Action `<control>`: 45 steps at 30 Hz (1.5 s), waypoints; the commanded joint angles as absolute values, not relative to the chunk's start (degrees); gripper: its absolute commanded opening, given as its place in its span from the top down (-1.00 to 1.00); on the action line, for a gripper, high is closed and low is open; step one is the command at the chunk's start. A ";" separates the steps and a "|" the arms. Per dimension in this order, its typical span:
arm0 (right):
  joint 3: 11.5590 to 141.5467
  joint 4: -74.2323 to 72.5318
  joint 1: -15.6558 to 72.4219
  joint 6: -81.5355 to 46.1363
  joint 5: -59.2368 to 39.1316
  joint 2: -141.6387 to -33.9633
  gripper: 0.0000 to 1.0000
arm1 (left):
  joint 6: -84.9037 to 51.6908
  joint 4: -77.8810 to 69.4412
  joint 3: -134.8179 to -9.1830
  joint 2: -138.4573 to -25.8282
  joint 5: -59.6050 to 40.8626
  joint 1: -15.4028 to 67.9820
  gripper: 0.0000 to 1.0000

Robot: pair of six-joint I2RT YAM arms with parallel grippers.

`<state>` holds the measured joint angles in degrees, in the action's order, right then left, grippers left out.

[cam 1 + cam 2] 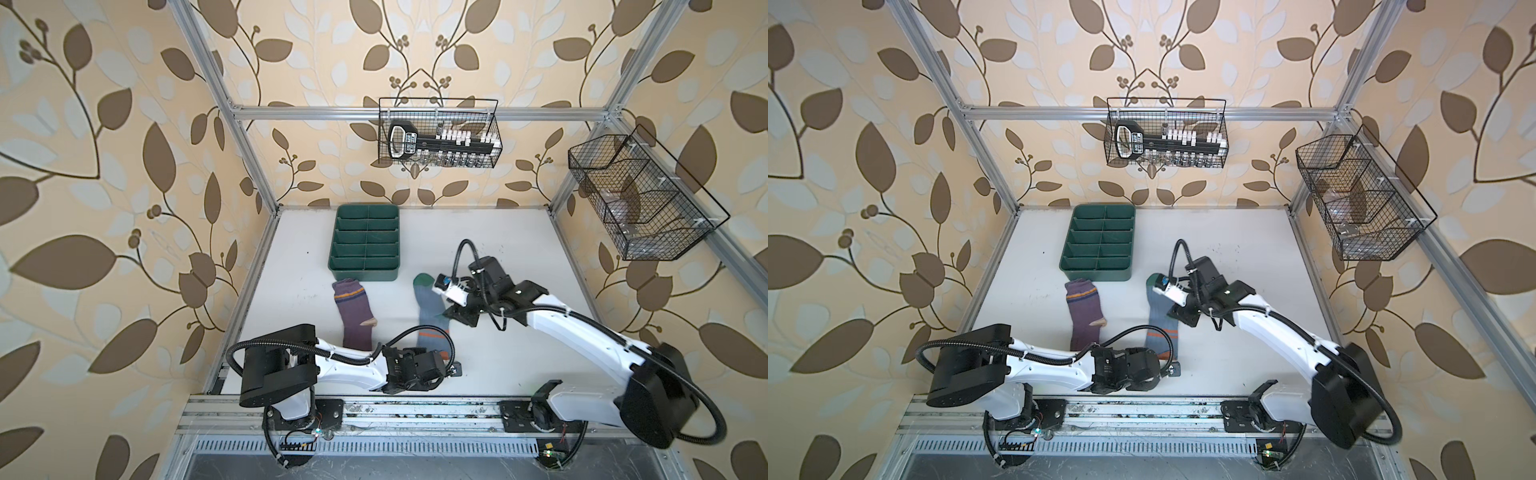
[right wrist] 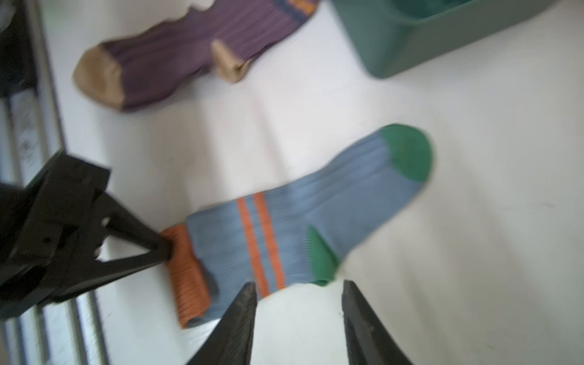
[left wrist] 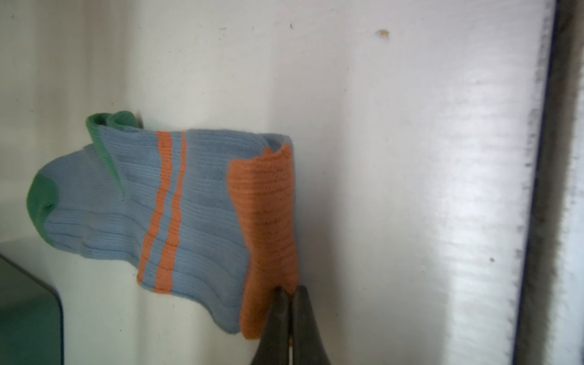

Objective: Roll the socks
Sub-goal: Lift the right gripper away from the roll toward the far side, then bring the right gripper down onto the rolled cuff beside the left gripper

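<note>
Two socks lie flat on the white table. The purple sock (image 1: 353,318) (image 1: 1086,318) (image 2: 170,60), with tan toe and heel, lies to the left. The grey-blue sock (image 1: 428,307) (image 1: 1156,320) (image 3: 196,205) (image 2: 319,218) lies to the right, its green toe pointing away. My left gripper (image 3: 289,289) (image 2: 166,249) (image 1: 453,368) is shut on this sock's orange cuff at the near end. My right gripper (image 2: 298,284) (image 1: 451,311) is open beside the sock's green heel. The sock's edge and bare table show between its fingers.
A green divided tray (image 1: 361,272) (image 1: 1098,272) (image 2: 442,44) stands just beyond the socks. Two black wire baskets (image 1: 438,133) (image 1: 640,199) hang on the frame at the back and right. A metal rail (image 1: 374,409) runs along the table's near edge.
</note>
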<state>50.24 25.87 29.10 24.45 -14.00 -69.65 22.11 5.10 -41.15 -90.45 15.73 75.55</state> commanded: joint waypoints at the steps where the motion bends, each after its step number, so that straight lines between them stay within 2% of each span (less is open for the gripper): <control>1: 47.85 16.15 23.28 15.09 -7.05 -61.20 0.10 | 20.06 13.00 -44.38 -89.26 6.19 73.63 1.00; 6: 46.17 9.66 15.98 2.36 -3.36 -48.27 0.04 | 17.48 23.02 -50.62 -90.82 -8.18 67.26 1.00; 9: 45.19 8.28 15.59 -5.31 1.22 -42.04 -0.21 | 16.07 27.27 -53.61 -92.66 -15.68 63.27 1.00; 11: 45.33 8.41 15.67 -6.51 -2.24 -38.52 -0.25 | 15.61 29.87 -55.68 -94.34 -18.82 60.84 1.00; 15: 44.57 10.64 17.78 -1.10 -16.88 -34.84 -0.13 | 13.85 33.93 -59.97 -98.54 -23.92 56.75 1.00; 17: 45.12 16.74 23.42 5.37 -15.41 -35.09 -0.13 | 13.33 34.87 -61.59 -100.28 -25.82 55.57 1.00; 18: 45.47 20.66 27.97 9.25 -11.13 -35.41 -0.15 | 13.07 34.98 -62.16 -101.02 -26.22 55.17 1.00; 22: 45.15 32.04 54.23 20.23 13.85 -37.41 -0.21 | 12.41 35.02 -63.58 -102.63 -27.03 54.40 1.00; 25: 43.42 37.41 71.72 22.56 29.60 -39.93 -0.23 | 12.27 34.73 -63.73 -102.81 -27.55 54.01 1.00; 27: 42.23 40.58 80.03 21.81 35.08 -42.65 -0.23 | 12.13 34.63 -63.64 -102.83 -27.75 53.63 1.00; 30: 39.90 42.69 86.95 19.51 36.40 -47.62 -0.25 | 12.08 34.63 -63.69 -103.18 -28.16 53.13 1.00; 36: 34.46 33.04 88.50 20.58 33.40 -59.95 -0.25 | 12.06 35.13 -64.55 -104.55 -28.67 52.73 1.00; 45: 29.16 14.87 78.39 27.69 28.33 -68.81 -0.23 | 12.22 35.42 -64.86 -105.29 -28.92 52.56 1.00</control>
<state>30.46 22.46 80.23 24.36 30.57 -67.75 11.99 33.54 -63.24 -104.53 -28.32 53.15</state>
